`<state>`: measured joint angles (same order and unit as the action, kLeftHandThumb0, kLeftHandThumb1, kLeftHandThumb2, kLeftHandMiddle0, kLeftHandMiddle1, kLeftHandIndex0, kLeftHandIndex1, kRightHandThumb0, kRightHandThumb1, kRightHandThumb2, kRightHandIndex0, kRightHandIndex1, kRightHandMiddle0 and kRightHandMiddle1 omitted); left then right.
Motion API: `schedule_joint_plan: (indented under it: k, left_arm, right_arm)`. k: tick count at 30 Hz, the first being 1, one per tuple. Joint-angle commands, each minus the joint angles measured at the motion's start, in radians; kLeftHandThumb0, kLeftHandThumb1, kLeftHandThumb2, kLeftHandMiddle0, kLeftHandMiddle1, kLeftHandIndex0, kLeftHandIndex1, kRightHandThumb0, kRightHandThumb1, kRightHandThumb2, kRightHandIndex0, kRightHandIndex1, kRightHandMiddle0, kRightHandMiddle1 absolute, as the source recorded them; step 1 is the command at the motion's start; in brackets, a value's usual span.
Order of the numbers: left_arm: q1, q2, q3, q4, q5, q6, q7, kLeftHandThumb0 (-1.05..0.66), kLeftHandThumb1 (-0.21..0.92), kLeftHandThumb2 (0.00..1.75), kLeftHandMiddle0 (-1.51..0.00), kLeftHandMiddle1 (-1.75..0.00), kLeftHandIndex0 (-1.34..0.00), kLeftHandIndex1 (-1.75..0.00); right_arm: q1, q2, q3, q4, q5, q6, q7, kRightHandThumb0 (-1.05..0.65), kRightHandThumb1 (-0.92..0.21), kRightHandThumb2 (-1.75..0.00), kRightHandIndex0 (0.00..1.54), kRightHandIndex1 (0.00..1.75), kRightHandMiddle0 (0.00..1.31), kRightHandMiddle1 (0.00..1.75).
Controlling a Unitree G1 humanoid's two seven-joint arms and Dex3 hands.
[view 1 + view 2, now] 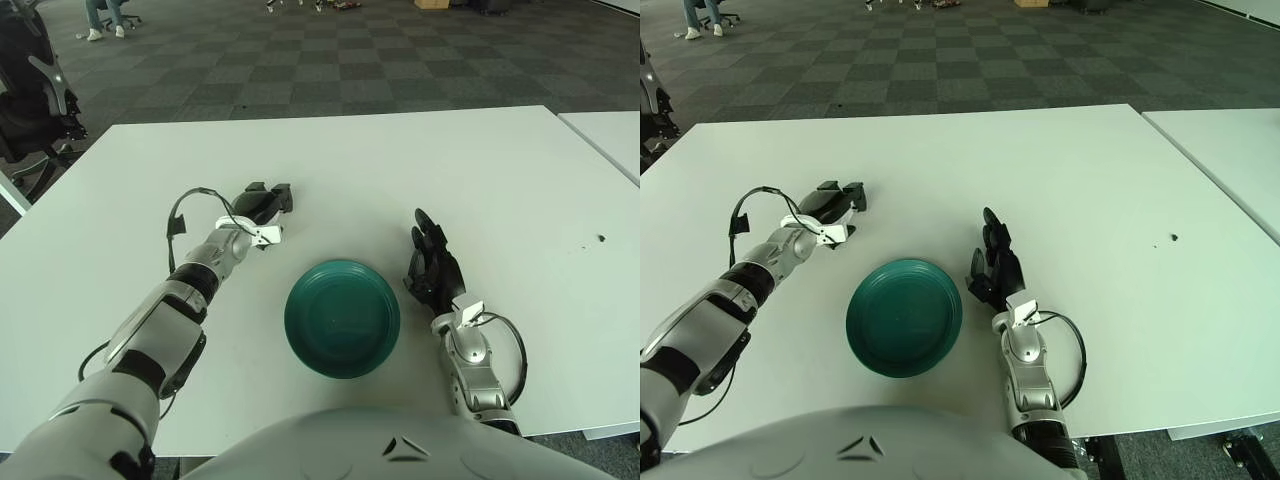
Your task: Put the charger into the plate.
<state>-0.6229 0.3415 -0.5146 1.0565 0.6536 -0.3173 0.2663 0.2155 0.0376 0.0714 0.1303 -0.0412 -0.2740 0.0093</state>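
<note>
The dark green plate sits on the white table near its front edge and holds nothing. My left hand is low over the table, behind and to the left of the plate. No charger shows apart from it; a dark blocky shape at the hand's far end may be the charger, but I cannot tell it from the hand. My right hand shows just right of the plate, fingers relaxed and pointing away, holding nothing.
A second white table stands at the right. A small dark speck lies on the table at the right. A black office chair stands off the table's left side.
</note>
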Motion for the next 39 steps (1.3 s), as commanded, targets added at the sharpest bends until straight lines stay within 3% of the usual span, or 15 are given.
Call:
schedule_joint_plan:
  k: [1, 11, 17, 21, 31, 35, 39]
  left_arm:
    - [0.082, 0.01, -0.013, 0.007, 0.007, 0.012, -0.041, 0.0, 0.19, 1.42, -0.75, -1.59, -0.51, -1.75]
    - [0.111, 0.091, 0.013, -0.196, 0.011, -0.001, -0.041, 0.0, 0.15, 1.47, -0.77, -1.61, -0.53, -1.75]
    - [0.208, 0.195, 0.127, -0.695, -0.009, 0.074, -0.153, 0.0, 0.14, 1.52, -0.73, -1.71, -0.54, -1.75]
    - [0.215, 0.223, 0.178, -0.815, -0.008, 0.098, -0.185, 0.0, 0.09, 1.58, -0.75, -1.74, -0.58, -1.74]
    - [0.297, 0.225, 0.262, -1.148, -0.003, 0.17, -0.272, 0.0, 0.05, 1.62, -0.78, -1.75, -0.6, -1.74]
    - [0.33, 0.209, 0.295, -1.309, -0.079, 0.168, -0.338, 0.0, 0.05, 1.63, -0.79, -1.75, -0.6, -1.75]
    - [0.359, 0.202, 0.308, -1.389, -0.133, 0.156, -0.385, 0.0, 0.03, 1.65, -0.8, -1.75, -0.62, -1.75]
  right_arm:
    - [0.073, -0.001, -0.013, 0.135, 0.004, 0.104, -0.013, -0.8, -0.92, -0.9, 0.05, 0.0, 0.0, 0.26]
    - [0.076, 0.007, -0.012, 0.133, -0.001, 0.112, -0.026, -0.8, -0.92, -0.9, 0.05, 0.0, 0.0, 0.26]
    - [0.085, 0.007, -0.006, 0.121, 0.0, 0.126, -0.021, -0.79, -0.92, -0.9, 0.05, 0.0, 0.0, 0.26]
    - [0.091, 0.003, -0.001, 0.116, -0.006, 0.122, -0.018, -0.79, -0.92, -0.9, 0.05, 0.0, 0.0, 0.27]
    - [0.102, 0.006, 0.0, 0.104, -0.007, 0.129, -0.019, -0.79, -0.92, -0.89, 0.08, 0.01, 0.0, 0.31]
    - [0.101, 0.009, -0.003, 0.108, -0.001, 0.127, -0.017, -0.79, -0.92, -0.89, 0.09, 0.01, 0.0, 0.32]
    - [0.099, 0.009, -0.001, 0.113, 0.003, 0.122, -0.011, -0.79, -0.92, -0.89, 0.09, 0.01, 0.0, 0.31]
